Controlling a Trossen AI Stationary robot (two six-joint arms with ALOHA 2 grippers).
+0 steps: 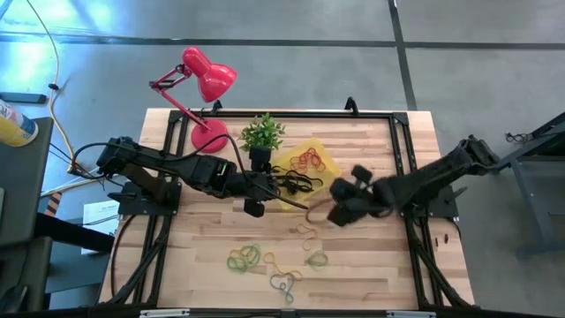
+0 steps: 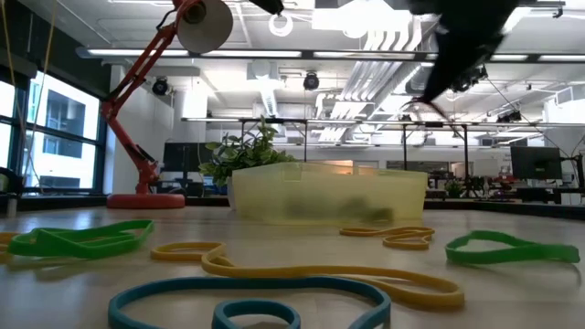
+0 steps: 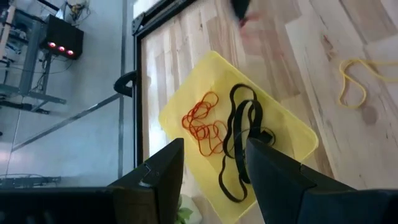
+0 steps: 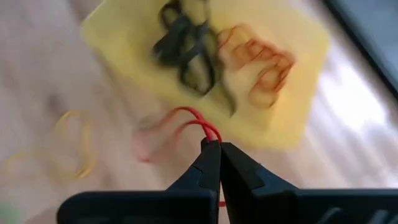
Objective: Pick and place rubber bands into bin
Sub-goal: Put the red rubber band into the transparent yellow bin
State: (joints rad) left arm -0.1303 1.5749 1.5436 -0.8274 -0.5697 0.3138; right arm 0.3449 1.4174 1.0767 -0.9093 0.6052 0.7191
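The bin [image 1: 311, 164] is a translucent yellow tray in mid-table, holding red bands [image 3: 204, 124] and black bands [image 3: 239, 146]. My right gripper [image 4: 219, 147] hangs above the table right of the bin [image 4: 205, 68], shut on a red rubber band [image 4: 186, 121]. My left gripper [image 3: 214, 168] is open and hovers at the bin's left side [image 1: 256, 201], touching nothing. Loose green, yellow and blue bands [image 1: 265, 261] lie flat on the near part of the table; in the low view, two green ones, some yellow ones and a blue one. My right gripper pinches the red rubber band at one end of its loop [image 4: 211, 132] between its two fingertips. The band is lifted clear of the table and its free loop [image 4: 155, 134] reaches out ahead of the fingers toward the bin, slack.
A red desk lamp [image 1: 201, 88] and a small green potted plant [image 1: 262, 134] stand at the table's far left, the plant close beside the bin. A black frame rail [image 1: 402, 150] runs along the table's edges. Bare wood lies between the bin and the loose bands.
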